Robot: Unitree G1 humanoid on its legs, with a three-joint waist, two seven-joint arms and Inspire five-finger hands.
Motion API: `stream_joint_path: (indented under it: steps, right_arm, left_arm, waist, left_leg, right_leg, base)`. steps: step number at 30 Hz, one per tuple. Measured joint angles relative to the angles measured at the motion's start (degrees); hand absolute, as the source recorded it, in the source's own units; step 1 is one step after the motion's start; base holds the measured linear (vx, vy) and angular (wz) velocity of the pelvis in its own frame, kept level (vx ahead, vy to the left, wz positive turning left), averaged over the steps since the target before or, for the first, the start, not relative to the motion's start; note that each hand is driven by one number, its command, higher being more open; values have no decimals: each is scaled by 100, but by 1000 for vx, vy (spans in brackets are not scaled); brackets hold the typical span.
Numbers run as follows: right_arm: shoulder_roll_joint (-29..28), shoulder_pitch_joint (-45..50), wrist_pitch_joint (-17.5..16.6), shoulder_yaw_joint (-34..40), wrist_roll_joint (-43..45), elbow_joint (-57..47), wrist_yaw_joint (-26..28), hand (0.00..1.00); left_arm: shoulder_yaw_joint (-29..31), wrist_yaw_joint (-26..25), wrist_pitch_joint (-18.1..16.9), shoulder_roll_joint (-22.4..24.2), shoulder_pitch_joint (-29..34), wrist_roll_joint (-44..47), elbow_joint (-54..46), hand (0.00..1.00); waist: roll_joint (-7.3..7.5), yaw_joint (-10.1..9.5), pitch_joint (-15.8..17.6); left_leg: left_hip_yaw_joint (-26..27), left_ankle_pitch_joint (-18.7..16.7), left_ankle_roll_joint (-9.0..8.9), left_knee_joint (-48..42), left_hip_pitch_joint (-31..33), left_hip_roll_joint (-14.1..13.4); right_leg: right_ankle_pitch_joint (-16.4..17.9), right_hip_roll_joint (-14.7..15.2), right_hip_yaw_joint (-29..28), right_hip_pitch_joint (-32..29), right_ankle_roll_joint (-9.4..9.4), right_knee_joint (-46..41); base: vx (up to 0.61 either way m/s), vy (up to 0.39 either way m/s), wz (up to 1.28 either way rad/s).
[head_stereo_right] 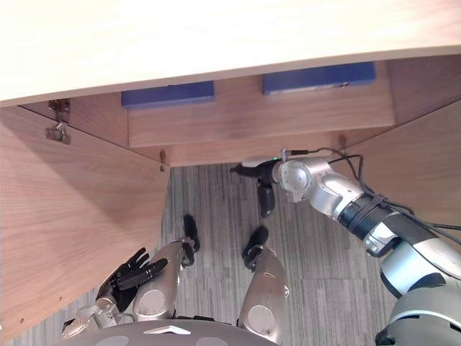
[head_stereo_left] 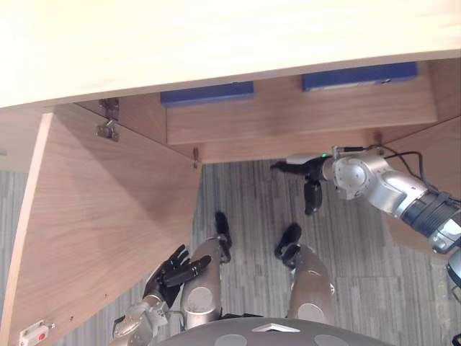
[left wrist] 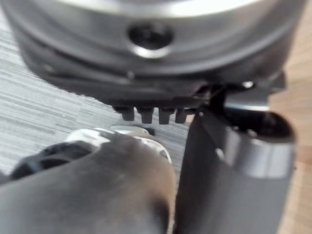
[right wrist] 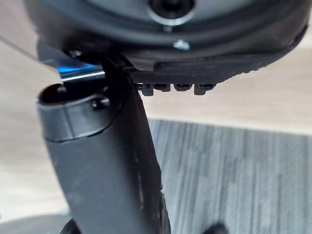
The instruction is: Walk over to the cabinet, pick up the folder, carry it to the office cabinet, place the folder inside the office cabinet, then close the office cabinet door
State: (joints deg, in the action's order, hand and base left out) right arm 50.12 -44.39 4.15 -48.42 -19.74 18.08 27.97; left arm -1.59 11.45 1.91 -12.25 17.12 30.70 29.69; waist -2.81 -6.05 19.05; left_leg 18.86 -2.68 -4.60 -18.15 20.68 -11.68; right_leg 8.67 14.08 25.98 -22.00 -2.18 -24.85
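Two flat blue folders lie inside the open office cabinet, one to the left and one to the right, on a wooden shelf. My right hand hovers just before the shelf's front edge, below the right folder. Its fingers are straight, its thumb hangs down, and it holds nothing. My left hand is low beside the open left door, with its fingers spread and nothing in them. The right wrist view has a sliver of blue past the thumb.
The left door swings far out toward me, with its hinge at the top. The right door stands open behind my right arm. Grey striped carpet lies between the two doors.
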Motion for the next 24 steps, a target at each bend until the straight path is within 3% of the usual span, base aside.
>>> stream_joint_path:
  steps: [2, 3, 4, 6, 10, 14, 16, 20, 23, 24]
  right_arm:
    - [-436, 258, 4, 219, -417, 326, -203, 100]
    - [-699, 504, 5, 296, -569, 525, -249, 100]
    - [-923, 779, -11, 389, -576, 786, -232, 100]
    - [-1360, 1319, -34, 991, -508, 1333, -224, 100]
    - [-2258, 2373, 57, 3113, 46, 2235, -831, 100]
    - [-3059, 2887, 58, 4868, 477, 2376, -1598, 100]
    - [-3638, 3272, 92, 5784, 833, 2315, -2297, 100]
    - [-4301, 4353, 167, 6288, 1130, 1462, -3104, 100]
    - [-4624, 4971, 183, 6577, 1113, 998, -3556, 100]
    - [-4660, 5127, 195, 6700, 1114, 882, -3694, 100]
  left_arm:
    - [19, -195, 42, 11, -92, -32, 127, 100]
    - [46, -278, 58, 2, -81, -58, 222, 100]
    - [1, -290, 59, 9, -88, -64, 353, 100]
    - [-122, -330, 60, 43, -220, -186, 694, 100]
    - [-63, -366, 46, 212, -582, -731, 1617, 100]
    - [106, -541, -75, 306, -740, -1310, 1913, 100]
    - [284, -734, -127, 420, -894, -1600, 2189, 100]
    - [499, -955, -198, 588, -880, -1829, 2403, 100]
    - [668, -1108, -209, 632, -868, -2003, 2572, 100]
    - [725, -1164, -215, 672, -867, -2004, 2624, 100]
  waist:
    - [176, -27, -136]
    - [270, -74, -303]
    - [285, -138, -491]
    - [256, -114, -765]
    - [278, 143, -1025]
    - [305, 383, -1207]
    - [346, 566, -1325]
    - [479, 688, -1524]
    - [516, 851, -1526]
    - [492, 881, -1529]
  left_leg:
    - [-97, -136, -64, -179, -165, -105]
    - [-569, -212, -112, -235, -248, -74]
    - [-1255, -406, -107, -169, -388, 19]
    - [-1709, -512, -242, 55, -584, 117]
    - [-1377, -477, -139, 355, -1026, 437]
    - [-1112, -602, 3, 348, -1292, 631]
    - [-914, -731, 58, 321, -1536, 711]
    - [-476, -1029, 32, 234, -1857, 731]
    - [-7, -1153, 42, 254, -2239, 721]
    - [203, -1176, 43, 289, -2365, 697]
  right_leg:
    - [-55, -225, -145, 237, 33, 187]
    - [-117, -352, -268, 364, 38, 338]
    - [-248, -519, -407, 522, 35, 598]
    - [-523, -667, -523, 747, -31, 1053]
    - [-1231, -602, -919, 1237, -251, 2073]
    - [-1500, -476, -1388, 1326, -319, 2310]
    - [-1539, -422, -1658, 1414, -334, 2306]
    - [-1543, -475, -2224, 1409, -297, 2302]
    - [-1561, -553, -2605, 1427, -163, 2288]
    - [-1537, -546, -2538, 1434, -12, 2282]
  base:
    - [-37, -17, -47]
    - [4, 29, -69]
    - [15, 55, -74]
    - [37, 121, -49]
    - [20, 165, -41]
    - [-42, 202, -59]
    - [-70, 140, -57]
    - [-75, 101, -81]
    - [-73, 89, -91]
    - [-33, 84, -98]
